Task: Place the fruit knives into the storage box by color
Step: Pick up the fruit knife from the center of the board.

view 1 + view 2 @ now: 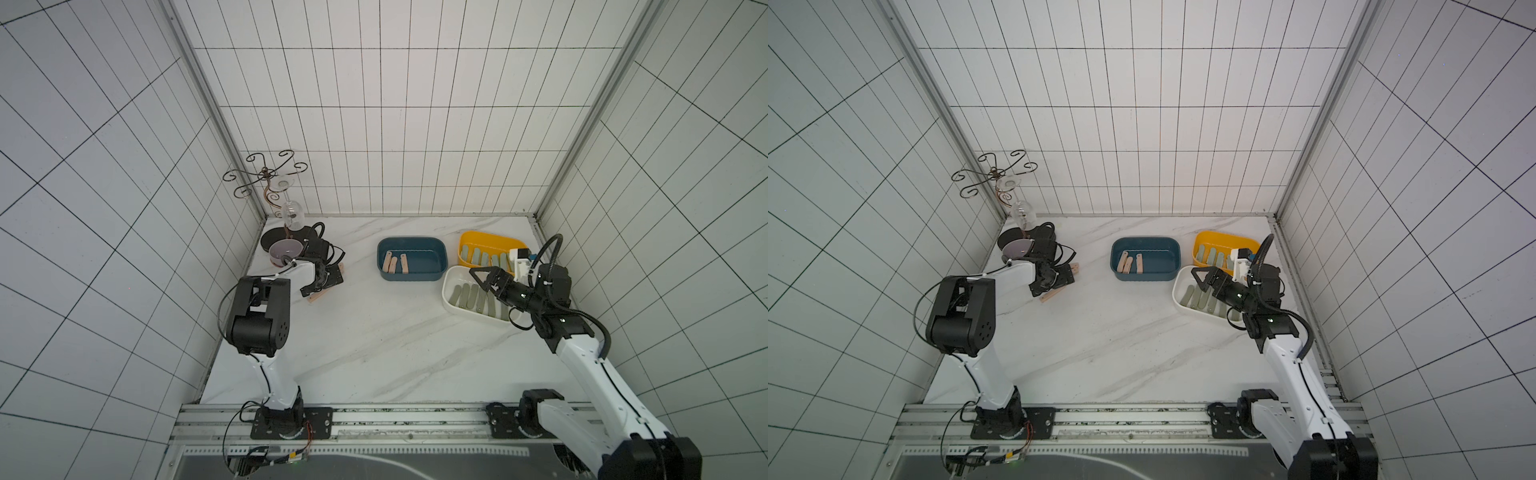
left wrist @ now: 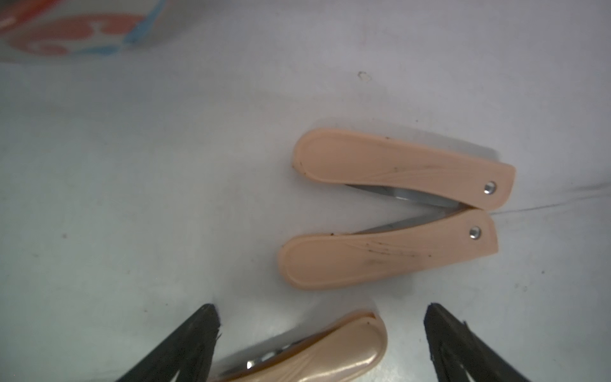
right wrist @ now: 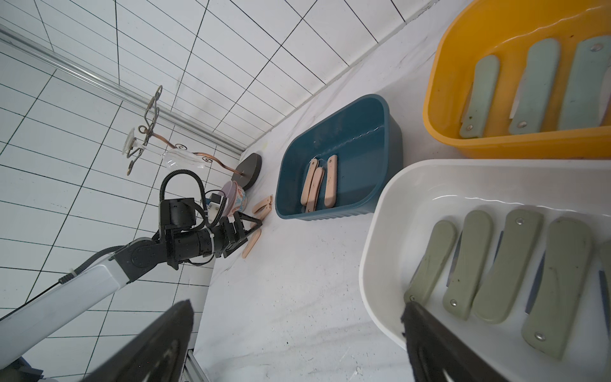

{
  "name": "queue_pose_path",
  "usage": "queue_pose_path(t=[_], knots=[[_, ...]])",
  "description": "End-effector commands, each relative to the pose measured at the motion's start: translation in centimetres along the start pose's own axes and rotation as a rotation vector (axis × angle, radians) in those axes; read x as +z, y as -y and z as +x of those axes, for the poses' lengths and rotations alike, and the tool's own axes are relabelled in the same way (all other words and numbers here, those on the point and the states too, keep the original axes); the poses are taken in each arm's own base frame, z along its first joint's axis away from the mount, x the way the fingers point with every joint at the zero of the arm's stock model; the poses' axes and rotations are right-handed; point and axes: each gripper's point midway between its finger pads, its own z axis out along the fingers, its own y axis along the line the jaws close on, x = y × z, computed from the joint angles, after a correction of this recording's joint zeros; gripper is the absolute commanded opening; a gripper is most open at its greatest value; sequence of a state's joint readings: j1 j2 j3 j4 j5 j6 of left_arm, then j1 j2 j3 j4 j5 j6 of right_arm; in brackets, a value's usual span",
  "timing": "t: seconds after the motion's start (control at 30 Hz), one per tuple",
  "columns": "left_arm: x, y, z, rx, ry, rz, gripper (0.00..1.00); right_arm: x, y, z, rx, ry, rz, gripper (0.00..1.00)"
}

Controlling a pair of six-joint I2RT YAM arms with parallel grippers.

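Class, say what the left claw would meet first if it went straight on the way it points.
Probably the pink knife lying within the open left claw; depth is unclear.

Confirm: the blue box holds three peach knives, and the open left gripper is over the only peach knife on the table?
Not quite. The blue box holds three peach knives and the open left gripper is over one peach knife, but it is not the only one: the left wrist view shows two more knives on the table beside it.
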State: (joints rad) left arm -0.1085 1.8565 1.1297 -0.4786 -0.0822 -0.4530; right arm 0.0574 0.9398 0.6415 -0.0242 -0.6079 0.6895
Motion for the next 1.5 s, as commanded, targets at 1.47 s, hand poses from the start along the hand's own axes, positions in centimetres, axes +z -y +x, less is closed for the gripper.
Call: queue_pose_path(t=[1.47], knots=[[-4.0, 4.3, 13.0, 0.094, -0.188, 0.190, 0.97, -0.3, 1.1, 1.4, -0.019, -0.028, 0.035, 1.00]])
